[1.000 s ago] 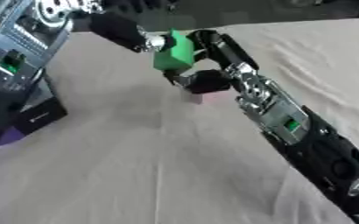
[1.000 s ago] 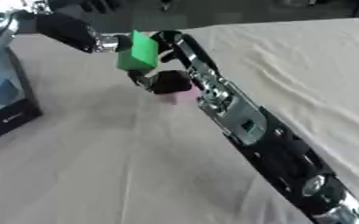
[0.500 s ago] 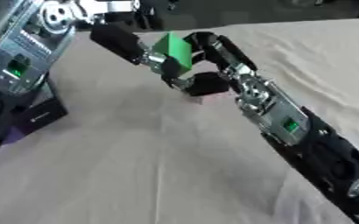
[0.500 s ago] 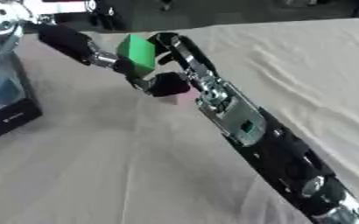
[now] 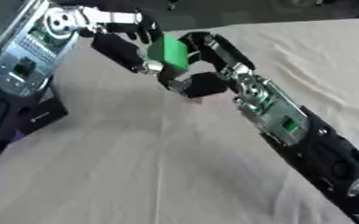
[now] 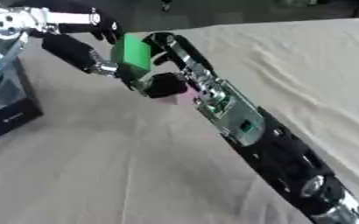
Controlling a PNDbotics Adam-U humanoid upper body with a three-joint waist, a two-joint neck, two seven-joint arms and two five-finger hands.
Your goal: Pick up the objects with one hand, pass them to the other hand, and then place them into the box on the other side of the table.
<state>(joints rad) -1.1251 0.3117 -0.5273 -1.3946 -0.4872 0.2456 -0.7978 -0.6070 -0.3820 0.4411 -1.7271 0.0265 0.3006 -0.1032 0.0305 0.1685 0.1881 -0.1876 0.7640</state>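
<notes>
Left eye view: the right robot hand (image 5: 202, 65) reaches in from the lower right on a long black and silver arm, its fingers curled round a green block (image 5: 168, 51) held above the surface (image 5: 152, 166). The left robot hand (image 5: 125, 50) comes in from the upper left and meets the same block on its left face; whether its fingers are curled on the block or only touching it I cannot tell. A pink thing (image 5: 213, 97) lies on the cloth just under the right hand, mostly hidden by it. At the left edge this view shows the left arm's silver forearm (image 5: 29, 48) large, and below it a dark box (image 5: 22, 116) with its near wall only.

Right eye view: the forearm is cut to a sliver at the left edge, and the box (image 6: 10, 111) shows a purple patch at its lower corner. More of the surface's far right edge is seen, with wrinkled bare cloth right of the right arm. The near left cloth is also bare. The right arm crosses the middle diagonally, between the two stretches.
</notes>
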